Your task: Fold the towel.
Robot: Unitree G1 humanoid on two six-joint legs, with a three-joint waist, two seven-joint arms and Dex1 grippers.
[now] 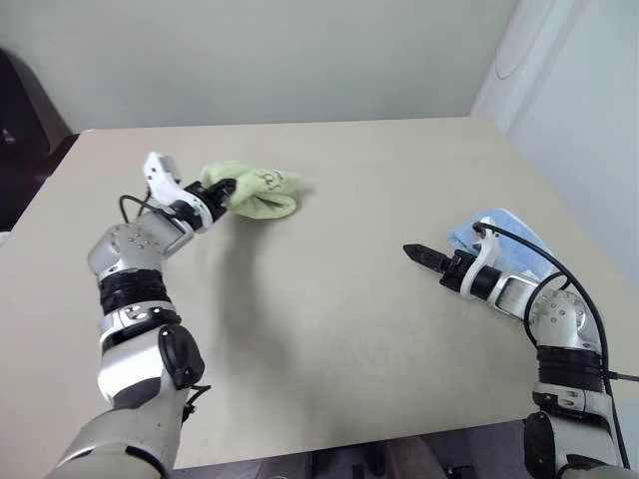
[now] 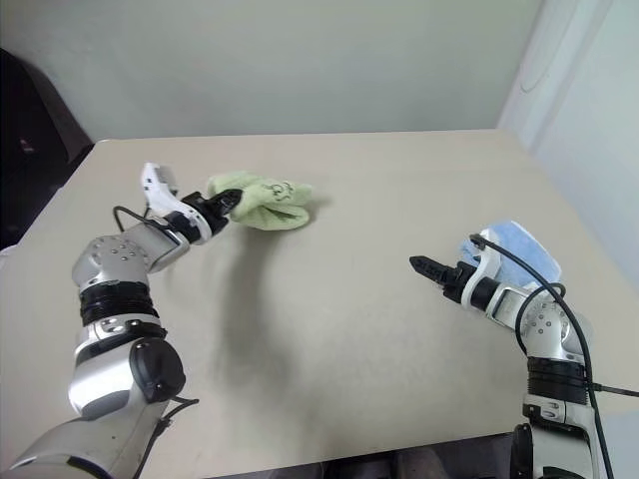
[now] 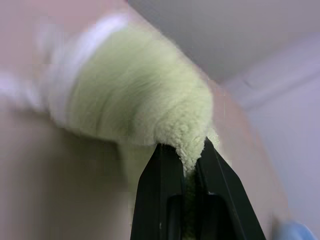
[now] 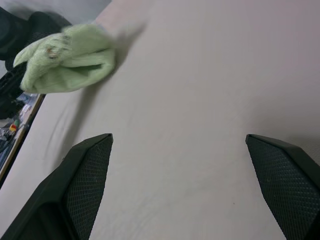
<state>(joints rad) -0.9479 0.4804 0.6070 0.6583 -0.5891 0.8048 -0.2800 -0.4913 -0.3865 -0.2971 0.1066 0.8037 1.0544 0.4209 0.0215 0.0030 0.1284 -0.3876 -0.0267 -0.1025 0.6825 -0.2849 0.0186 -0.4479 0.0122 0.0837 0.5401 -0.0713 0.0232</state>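
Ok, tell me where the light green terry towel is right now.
The light green terry towel sits bunched on the far left of the beige table, pinched in the shut left tool, far from the light blue cloth at right.

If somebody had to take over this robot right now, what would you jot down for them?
Left pincer: shut on the towel, holding it bunched at the far left of the table.
Right pincer: open, holding nothing, above the table at the near right, just in front of the blue cloth.
Done: towel gripped by one edge; no neat fold yet, it is crumpled.
Left: spread it flat, fold it, let go.
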